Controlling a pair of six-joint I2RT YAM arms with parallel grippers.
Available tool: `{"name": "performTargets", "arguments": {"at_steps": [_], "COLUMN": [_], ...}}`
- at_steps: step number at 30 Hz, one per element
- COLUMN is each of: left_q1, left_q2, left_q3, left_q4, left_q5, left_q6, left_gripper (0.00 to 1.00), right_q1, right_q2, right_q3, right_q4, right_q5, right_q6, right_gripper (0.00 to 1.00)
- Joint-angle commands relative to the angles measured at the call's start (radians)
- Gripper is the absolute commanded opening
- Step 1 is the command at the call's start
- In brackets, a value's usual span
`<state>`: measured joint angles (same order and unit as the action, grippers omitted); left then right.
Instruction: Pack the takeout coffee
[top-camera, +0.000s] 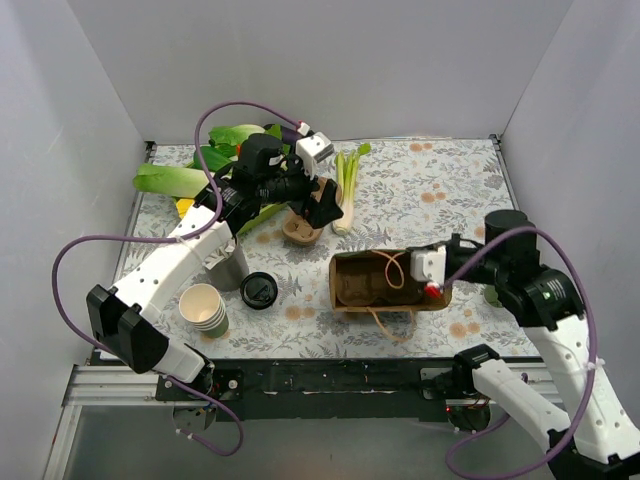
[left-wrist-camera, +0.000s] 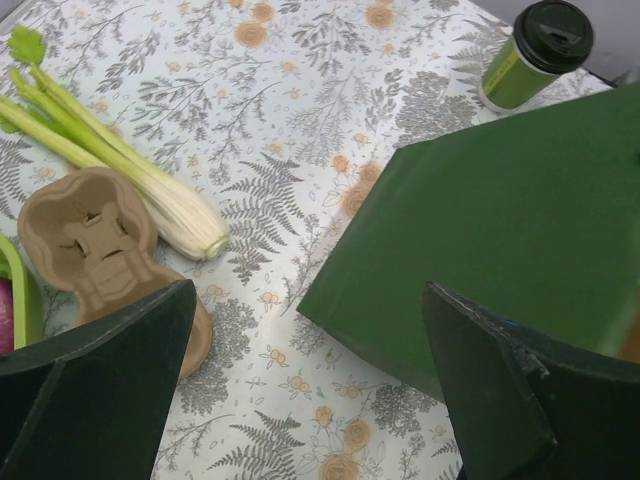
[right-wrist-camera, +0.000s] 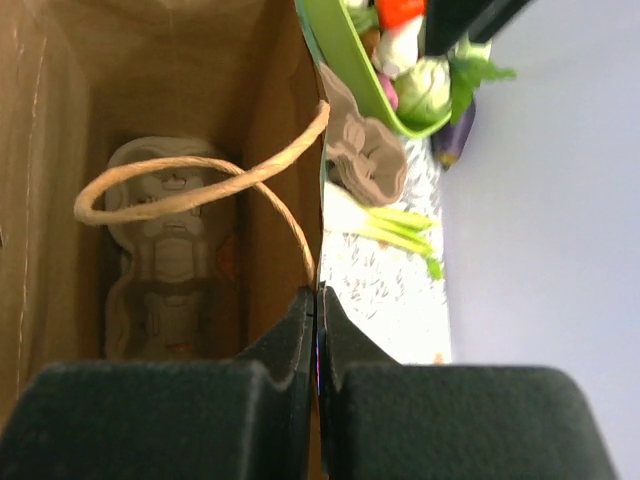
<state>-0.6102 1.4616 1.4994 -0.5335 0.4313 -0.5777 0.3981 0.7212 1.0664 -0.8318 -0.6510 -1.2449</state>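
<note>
While my right fingers (right-wrist-camera: 300, 325) are pinched shut on the rim of the paper bag (top-camera: 385, 282), just beside its twine handle (right-wrist-camera: 200, 185), my left fingers (left-wrist-camera: 170, 310) stand spread wide with nothing between them. They hover to one side of the bag, above a cardboard cup carrier (left-wrist-camera: 95, 245) that lies on the desk (left-wrist-camera: 300, 120) next to a stalk of celery (left-wrist-camera: 120, 170). The takeout coffee (left-wrist-camera: 535, 50), capped with its black lid, stands on the desk beyond the bag from my left fingers. It is outside the bag and well apart from both pairs of fingers, and nothing touches it. Inside the bag a second carrier (right-wrist-camera: 165, 260) lies at the bottom, its wells bare as far as I can see. I judge the packing barely begun: the bag is pinned by its rim with a tray in it, but the coffee is not yet gripped, lifted or set in. Nearly everything is left: reach past the bag, take the cup without crushing it or popping the lid, and lower it upright into the bag
</note>
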Motion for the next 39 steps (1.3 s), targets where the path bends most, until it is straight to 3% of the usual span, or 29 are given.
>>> {"name": "performTargets", "arguments": {"at_steps": [1, 2, 4, 8, 15, 20, 26, 33, 39], "left_q1": [0.006, 0.007, 0.009, 0.009, 0.009, 0.010, 0.009, 0.009, 0.009], "left_q2": [-0.060, -0.055, -0.040, 0.003, 0.129, 0.201, 0.171, 0.082, 0.028], "left_q3": [0.059, 0.064, 0.084, 0.108, 0.177, 0.209, 0.131, -0.001, -0.065], "left_q4": [-0.052, -0.059, -0.080, -0.100, -0.070, -0.030, 0.076, 0.219, 0.268], "left_q5": [0.138, 0.153, 0.185, 0.245, 0.376, 0.449, 0.454, 0.379, 0.331], "left_q6": [0.056, 0.067, 0.117, 0.196, 0.277, 0.243, 0.187, 0.139, 0.078], "left_gripper": [0.98, 0.98, 0.98, 0.98, 0.98, 0.98, 0.98, 0.98, 0.98], "right_q1": [0.002, 0.002, 0.002, 0.001, -0.013, -0.065, -0.182, -0.479, -0.609], "right_q2": [0.162, 0.193, 0.280, 0.372, 0.376, 0.371, 0.325, 0.354, 0.463], "right_q3": [0.090, 0.110, 0.158, 0.256, 0.363, 0.431, 0.425, 0.340, 0.322], "right_q4": [0.188, 0.156, 0.102, 0.019, -0.023, -0.098, -0.228, -0.406, -0.415], "right_q5": [0.117, 0.117, 0.114, 0.140, 0.227, 0.312, 0.338, 0.396, 0.531], "right_q6": [0.300, 0.297, 0.315, 0.380, 0.461, 0.506, 0.548, 0.607, 0.667], "right_gripper": [0.07, 0.27, 0.49, 0.63, 0.86, 0.88, 0.88, 0.83, 0.85]}}
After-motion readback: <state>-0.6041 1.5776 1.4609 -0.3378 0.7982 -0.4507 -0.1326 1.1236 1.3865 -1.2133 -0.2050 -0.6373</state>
